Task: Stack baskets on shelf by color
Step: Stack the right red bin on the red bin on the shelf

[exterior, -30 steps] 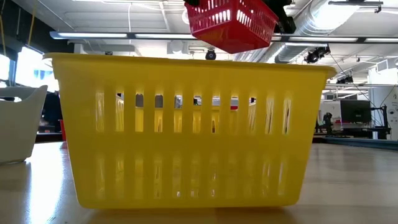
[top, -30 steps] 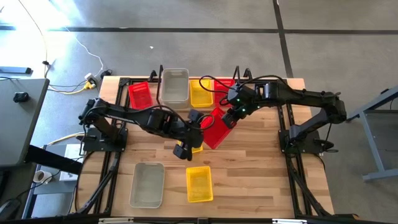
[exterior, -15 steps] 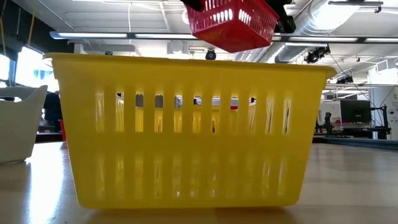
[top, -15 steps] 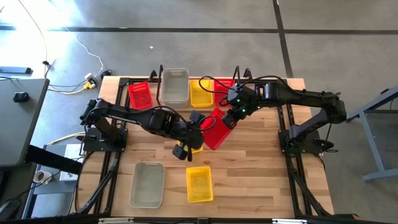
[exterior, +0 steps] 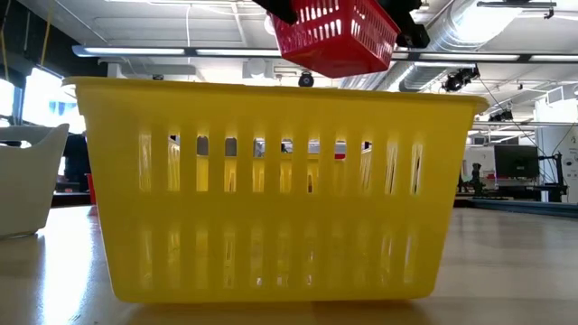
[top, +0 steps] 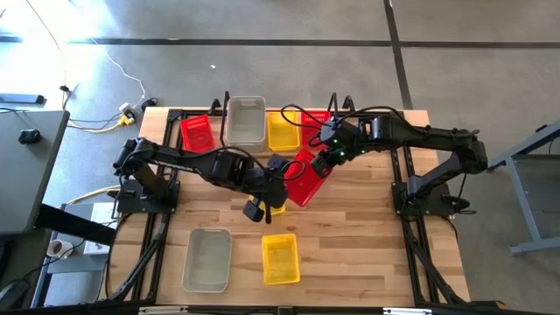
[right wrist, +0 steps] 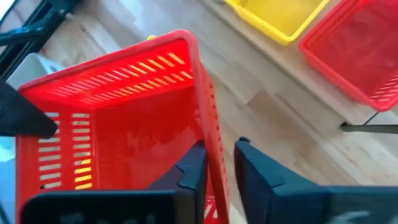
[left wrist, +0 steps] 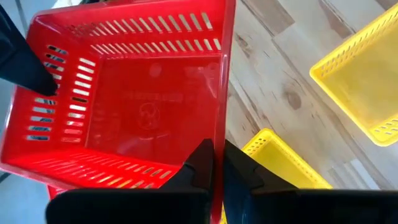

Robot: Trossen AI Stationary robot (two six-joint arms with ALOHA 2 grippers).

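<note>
High view: a red basket [top: 302, 178] hangs mid-handover, left gripper [top: 287, 178] clamping one wall, right gripper [top: 320, 164] loosening astride the opposite wall; loose baskets remain unshelved.

— Where does the overhead camera sit?

— High above, facing straight down, far enough to take in the whole desk [top: 350, 227] and some floor around it.

— And the low one?

— At desk-top height, looking level across into the room, so near a yellow basket [exterior: 271, 190] that it fills most of the view.

— The wrist cameras?

— Each looks past its own fingers, close onto the rim of the lifted red basket [left wrist: 124, 112]. All four views share that basket.
</note>
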